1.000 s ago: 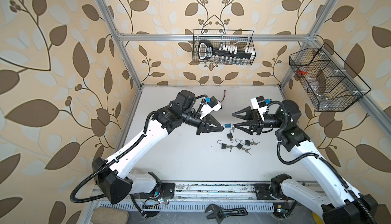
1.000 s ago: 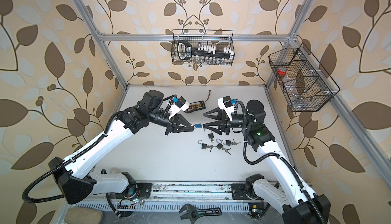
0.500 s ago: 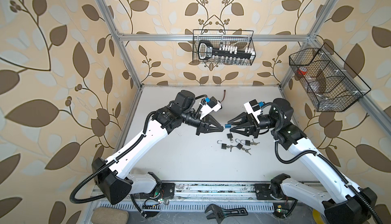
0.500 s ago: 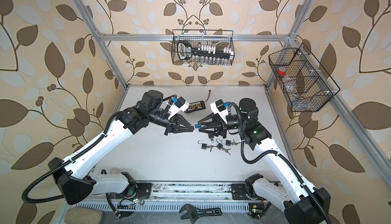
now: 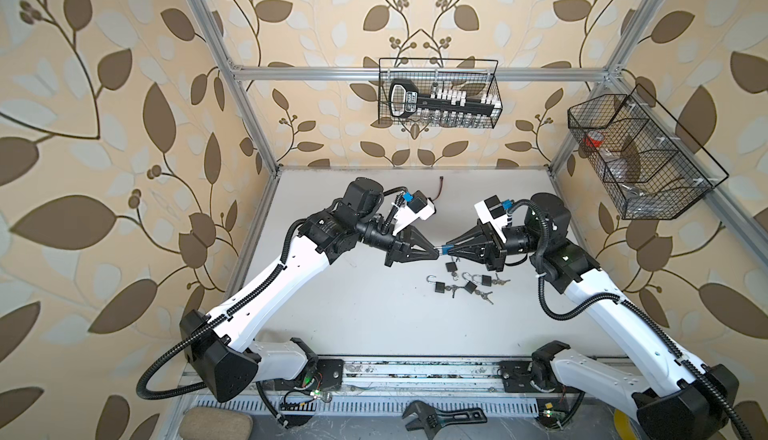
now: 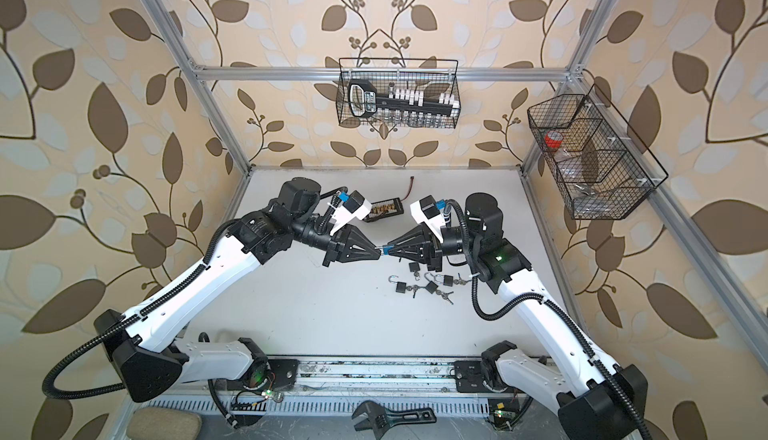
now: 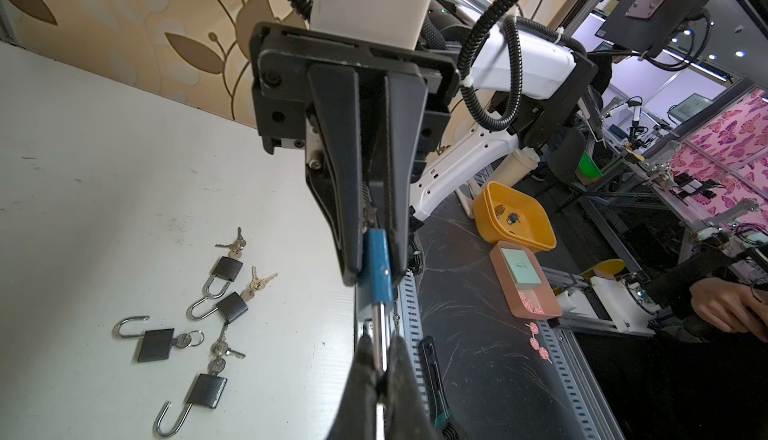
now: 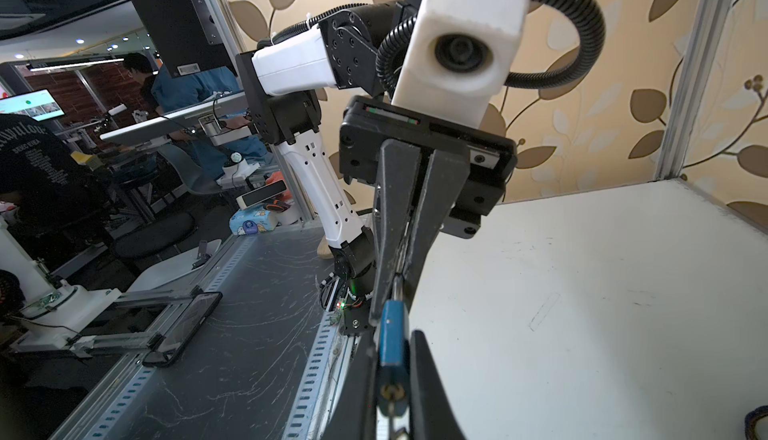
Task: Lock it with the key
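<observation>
Over the middle of the tabletop (image 5: 353, 317), raised clear of its surface, the two arms meet tip to tip. The left gripper (image 5: 436, 252) is clenched on the silver shackle (image 7: 377, 326) of a blue padlock (image 5: 445, 249), its fingers pinched tight around the bar. The right gripper (image 5: 451, 250) faces it from the opposite side and grasps the same lock by its blue body, one finger on each side. So the padlock hangs between them, lying roughly level, shackle toward the left arm. A small key (image 7: 369, 214) pokes out of the body's far end, tucked between the right fingers. Whether the shackle is pushed home I cannot tell from where I stand. Just nearer the front edge, under the right gripper and a little toward the right edge, four black padlocks (image 5: 439, 286) lie loose on the tabletop with keys attached, several with their hoops swung open. A black wrench (image 5: 442, 419) lies beyond the front edge, past the rail.
</observation>
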You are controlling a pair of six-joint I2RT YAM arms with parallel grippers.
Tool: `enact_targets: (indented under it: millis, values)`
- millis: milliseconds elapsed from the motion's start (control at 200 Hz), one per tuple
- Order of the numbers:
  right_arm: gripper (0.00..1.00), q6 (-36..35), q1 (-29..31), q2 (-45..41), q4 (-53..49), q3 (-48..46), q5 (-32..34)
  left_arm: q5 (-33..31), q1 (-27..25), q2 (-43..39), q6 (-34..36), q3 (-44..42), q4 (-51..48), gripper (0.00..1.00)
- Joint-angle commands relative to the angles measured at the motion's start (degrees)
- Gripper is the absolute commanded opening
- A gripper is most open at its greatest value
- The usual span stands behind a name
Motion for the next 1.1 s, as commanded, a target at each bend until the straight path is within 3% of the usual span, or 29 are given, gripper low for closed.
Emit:
enact_targets:
  millis: [0, 140, 280, 485, 695, 880, 1095]
  values:
    - [0.00, -1.0, 0.6, 0.1, -1.2, 1.7, -0.5, 0.8, 0.8, -1.9, 1.4, 0.3, 1.4, 0.00]
    - [0.00, 1.6, 0.6, -0.4, -0.7, 1.4, 1.0, -1.2, 1.0, -2.4, 1.2, 0.0, 1.8, 0.00]
    - [0.00, 13.6, 0.6, -1.5, 4.9, -0.5, 4.3, -4.3, 1.2, -3.5, 1.1, -0.5, 2.5, 0.00]
    - [0.00, 23.1, 2.1, -1.9, 4.3, -1.5, 5.8, -5.0, 1.3, -3.8, 1.5, -0.9, 2.5, 0.00]
    - [0.00, 22.7, 2.3, -2.1, 2.7, -2.1, 6.8, -4.2, 1.3, -3.2, 1.5, -0.7, 2.3, 0.00]
    - [0.00, 18.2, 3.1, -0.6, 1.6, -1.4, 9.1, -2.3, 1.3, -2.7, 0.8, -0.7, 2.9, 0.00]
    - [0.00, 13.6, 8.3, 1.9, 2.8, 0.1, 13.9, 1.0, 1.2, -1.6, -0.8, -0.9, 4.8, 0.00]
